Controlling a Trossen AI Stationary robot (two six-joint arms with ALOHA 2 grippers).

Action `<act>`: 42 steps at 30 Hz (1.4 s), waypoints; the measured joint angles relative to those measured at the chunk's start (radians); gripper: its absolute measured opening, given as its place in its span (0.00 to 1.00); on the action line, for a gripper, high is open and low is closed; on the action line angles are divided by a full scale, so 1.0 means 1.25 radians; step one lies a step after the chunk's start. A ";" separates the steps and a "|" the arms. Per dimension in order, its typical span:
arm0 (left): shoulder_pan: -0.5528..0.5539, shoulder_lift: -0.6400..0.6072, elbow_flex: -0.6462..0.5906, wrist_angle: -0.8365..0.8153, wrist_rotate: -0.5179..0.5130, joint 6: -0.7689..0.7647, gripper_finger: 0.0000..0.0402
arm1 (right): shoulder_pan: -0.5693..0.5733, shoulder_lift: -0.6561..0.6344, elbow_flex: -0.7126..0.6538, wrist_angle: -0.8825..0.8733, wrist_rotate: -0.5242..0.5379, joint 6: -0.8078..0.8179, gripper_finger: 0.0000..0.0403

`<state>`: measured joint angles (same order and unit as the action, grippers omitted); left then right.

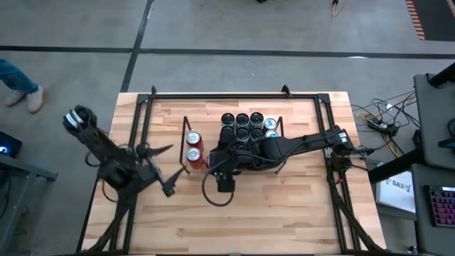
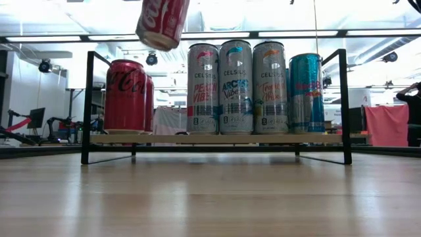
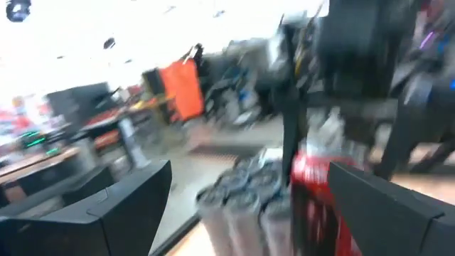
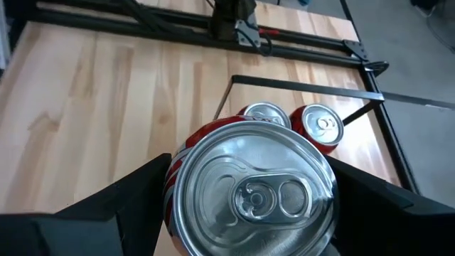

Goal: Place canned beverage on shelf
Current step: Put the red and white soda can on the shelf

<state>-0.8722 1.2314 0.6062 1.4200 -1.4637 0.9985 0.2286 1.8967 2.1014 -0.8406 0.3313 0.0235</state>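
While the right gripper [image 4: 249,213] holds a red can [image 4: 252,188] aloft, its jaws clamp the can's sides.
Two red cans [image 2: 126,95] stand on the shelf [image 2: 217,139] below; left gripper [image 1: 165,169] waits open-jawed beside it.

two dark jointed arms [image 1: 298,146] (black cables), angular matte fingers [image 4: 106,206]

You see a red can [image 4: 252,188] with a silver top, and a shelf [image 2: 217,139] with black wire ends and a pale wood base.
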 joint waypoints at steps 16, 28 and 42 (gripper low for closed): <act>-0.012 -0.183 -0.257 -0.188 0.259 -0.491 0.90 | -0.026 0.025 0.000 -0.137 -0.019 -0.013 0.75; -0.011 -0.298 -0.301 -0.409 0.942 -0.731 0.90 | -0.033 0.030 0.000 -0.127 -0.106 -0.009 0.75; 0.002 -0.625 -0.256 -0.789 0.900 -0.604 0.90 | -0.056 0.084 0.011 -0.060 -0.104 -0.049 0.75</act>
<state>-0.8703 0.4503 0.2867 0.4339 -0.3391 0.2432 0.1581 2.0021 2.1157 -0.9153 0.2016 -0.0378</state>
